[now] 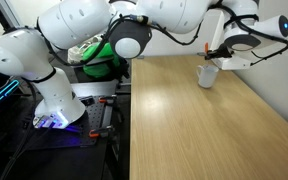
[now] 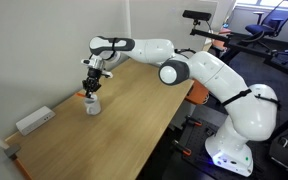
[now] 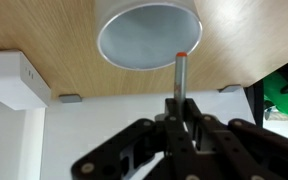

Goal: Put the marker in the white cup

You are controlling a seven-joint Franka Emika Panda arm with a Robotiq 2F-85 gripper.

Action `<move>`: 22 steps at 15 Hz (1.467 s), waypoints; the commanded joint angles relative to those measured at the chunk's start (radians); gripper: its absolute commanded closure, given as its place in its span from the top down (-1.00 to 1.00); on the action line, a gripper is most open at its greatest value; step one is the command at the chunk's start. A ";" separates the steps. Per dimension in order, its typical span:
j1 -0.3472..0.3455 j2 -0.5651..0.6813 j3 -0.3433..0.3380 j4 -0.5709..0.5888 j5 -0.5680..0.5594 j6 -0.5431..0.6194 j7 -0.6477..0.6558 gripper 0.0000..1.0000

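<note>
The white cup (image 1: pixel 208 74) stands at the far end of the wooden table; it also shows in an exterior view (image 2: pixel 91 104) and from above in the wrist view (image 3: pixel 147 35), open mouth facing the camera. My gripper (image 3: pixel 176 110) is shut on the marker (image 3: pixel 180 75), a thin stick with an orange-red end that points at the cup's rim. In both exterior views the gripper (image 1: pixel 216 55) (image 2: pixel 92 88) is tilted just above and beside the cup, the marker's end at its rim.
A flat white rectangular block (image 2: pixel 34 120) lies near the wall end of the table (image 2: pixel 134 110); it shows at the left in the wrist view (image 3: pixel 14 85). A green object (image 1: pixel 102 55) sits beyond the table's edge behind the arm.
</note>
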 commanded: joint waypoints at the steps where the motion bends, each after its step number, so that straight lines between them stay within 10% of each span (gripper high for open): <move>1: 0.015 0.035 -0.004 0.074 -0.013 -0.029 0.025 -0.23; 9: -0.003 0.010 0.011 0.050 0.027 -0.013 0.075 0.95; 22: -0.010 -0.110 -0.016 -0.069 0.076 0.173 0.397 1.00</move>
